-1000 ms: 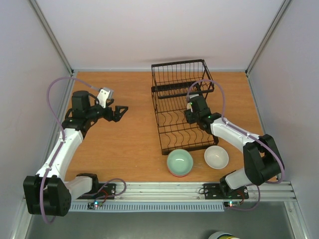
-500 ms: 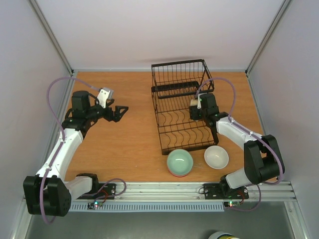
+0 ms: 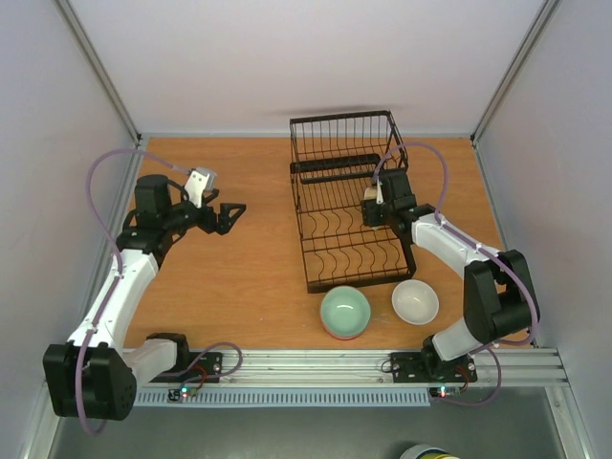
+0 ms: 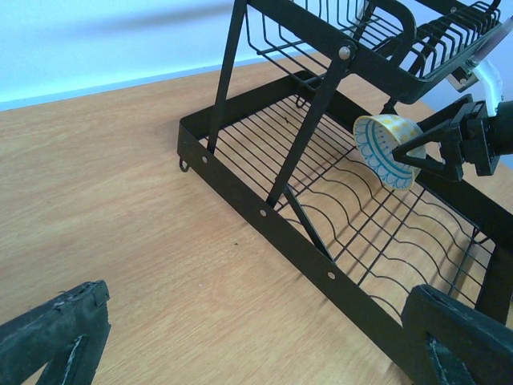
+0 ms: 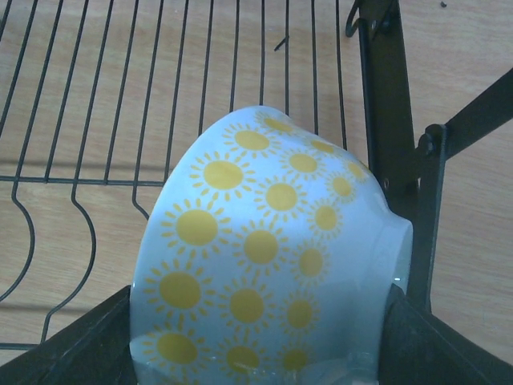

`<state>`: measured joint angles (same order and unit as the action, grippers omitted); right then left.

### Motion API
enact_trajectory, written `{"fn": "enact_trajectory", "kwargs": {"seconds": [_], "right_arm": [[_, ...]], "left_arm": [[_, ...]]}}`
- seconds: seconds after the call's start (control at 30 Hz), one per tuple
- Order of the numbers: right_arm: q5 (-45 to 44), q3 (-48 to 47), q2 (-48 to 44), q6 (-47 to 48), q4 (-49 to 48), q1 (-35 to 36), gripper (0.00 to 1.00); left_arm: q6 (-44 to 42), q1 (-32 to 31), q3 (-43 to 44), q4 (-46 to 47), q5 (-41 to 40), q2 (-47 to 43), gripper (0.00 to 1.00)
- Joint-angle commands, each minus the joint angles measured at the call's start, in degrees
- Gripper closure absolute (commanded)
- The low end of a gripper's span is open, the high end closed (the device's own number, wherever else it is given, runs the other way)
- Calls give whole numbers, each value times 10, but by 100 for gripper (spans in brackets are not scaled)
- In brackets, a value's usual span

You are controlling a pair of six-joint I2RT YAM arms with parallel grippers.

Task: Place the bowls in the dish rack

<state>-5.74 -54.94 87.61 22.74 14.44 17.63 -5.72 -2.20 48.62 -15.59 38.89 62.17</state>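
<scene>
right gripper pinches the sun-print bowl on edge above the dish rack; its curved tines lie toward 7 o'clock. left gripper hangs spread, well apart at 9 o'clock.

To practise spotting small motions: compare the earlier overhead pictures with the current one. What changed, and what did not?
The right gripper, still shut on the sun-patterned bowl, moved slightly farther from the arm bases and rightward over the dish rack. Nothing was taken or released. The left gripper stayed open and hovering; the green bowl and the white bowl stayed put.
</scene>
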Motion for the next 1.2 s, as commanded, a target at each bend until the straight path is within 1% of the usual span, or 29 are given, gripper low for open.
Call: {"fn": "enact_trajectory", "kwargs": {"seconds": [0.0,0.2,0.33,0.53,0.73,0.83,0.93,1.03,1.17], "right_arm": [[-40,0,-11,-33,115,-7,33],[-68,2,-33,-47,146,-5,28],[-79,4,-32,-52,163,10,26],[-102,-2,-12,-48,170,36,25],[-153,-8,-5,-49,173,47,25],[-165,-1,-19,-52,172,52,25],[-153,9,-42,-59,175,64,25],[-132,18,-71,-67,192,86,25],[-153,23,-106,-96,232,121,25]], "left_arm": [[8,5,-6,24,14,-9,1],[10,6,-6,24,14,-14,1],[10,6,-7,24,14,-16,1],[11,6,-7,24,15,-19,0],[10,7,-9,25,14,-20,1],[10,7,-9,26,14,-18,1],[8,7,-9,26,15,-16,1],[9,7,-9,26,15,-14,1],[8,7,-9,28,16,-8,1]]}}
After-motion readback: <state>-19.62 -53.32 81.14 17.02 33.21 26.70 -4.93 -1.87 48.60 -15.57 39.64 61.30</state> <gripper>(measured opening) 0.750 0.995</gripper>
